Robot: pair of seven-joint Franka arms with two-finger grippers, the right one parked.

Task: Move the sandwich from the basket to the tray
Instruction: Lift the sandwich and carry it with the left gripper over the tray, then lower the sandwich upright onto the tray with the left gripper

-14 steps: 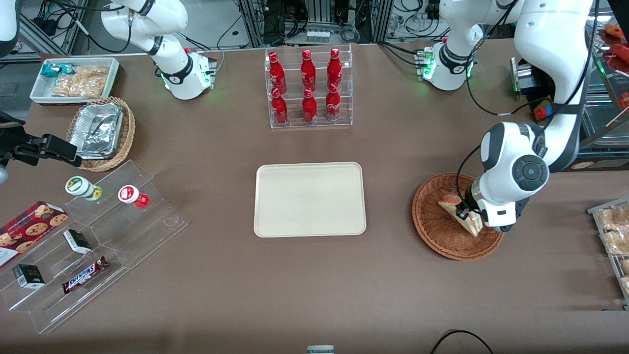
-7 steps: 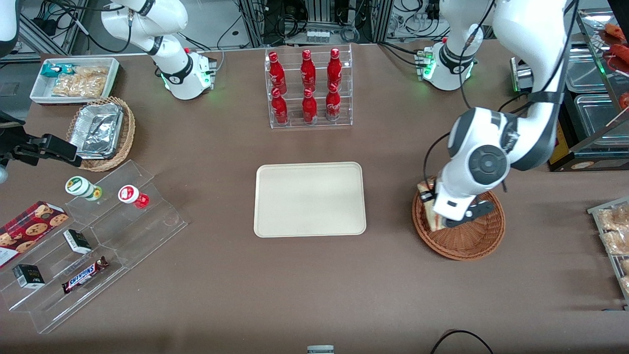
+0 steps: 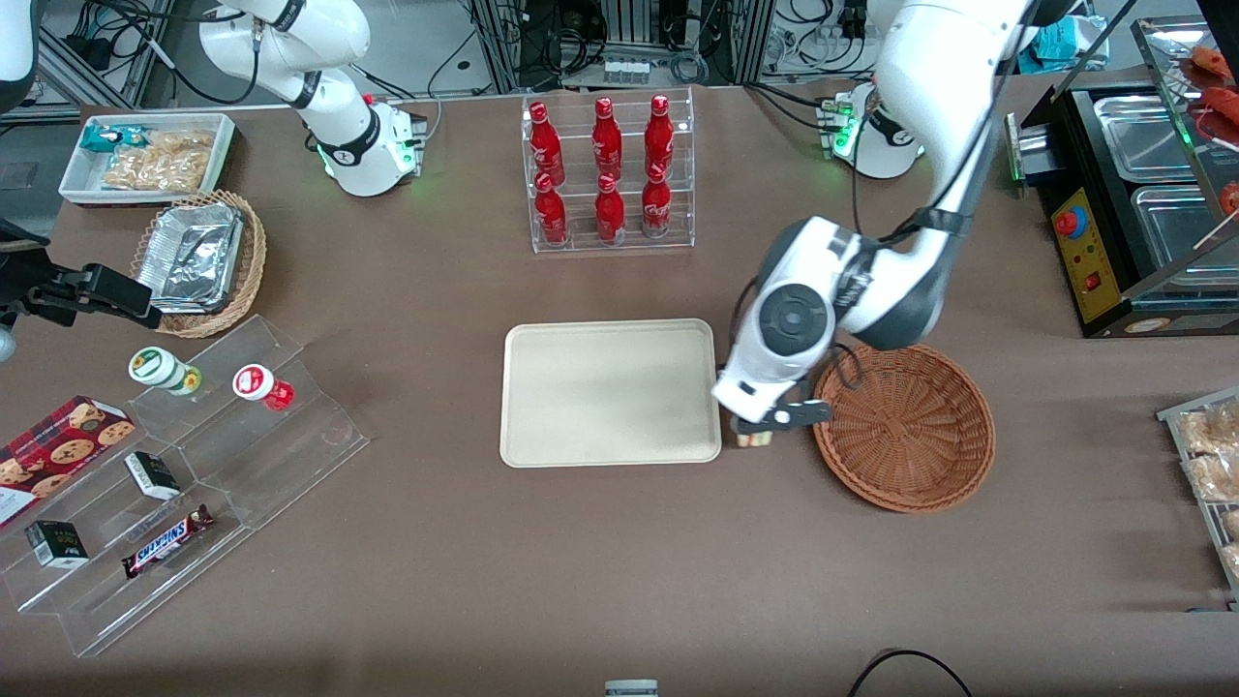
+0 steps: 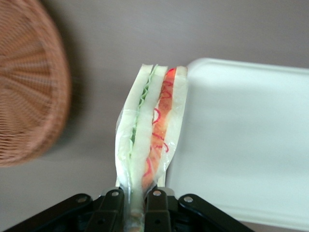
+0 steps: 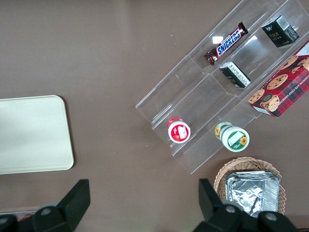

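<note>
My left gripper [image 3: 753,433] [image 4: 136,205] is shut on the sandwich [image 4: 150,126], a wrapped wedge of white bread with green and red-orange filling. It hangs above the bare table in the gap between the brown wicker basket [image 3: 905,427] [image 4: 26,92] and the cream tray [image 3: 610,392] [image 4: 246,140], close to the tray's edge. In the front view only the sandwich's lower end [image 3: 754,440] shows under the wrist. Nothing lies in the basket or on the tray.
An acrylic rack of red bottles [image 3: 608,174] stands farther from the front camera than the tray. A clear stepped stand with snacks [image 3: 184,474], a foil-tray basket [image 3: 198,257] and a white bin [image 3: 145,155] lie toward the parked arm's end. A black appliance [image 3: 1123,203] and packaged goods [image 3: 1210,465] sit at the working arm's end.
The gripper lifted the sandwich out of the basket and carried it toward the tray; it now hangs beside the tray's edge, and the basket holds nothing.
</note>
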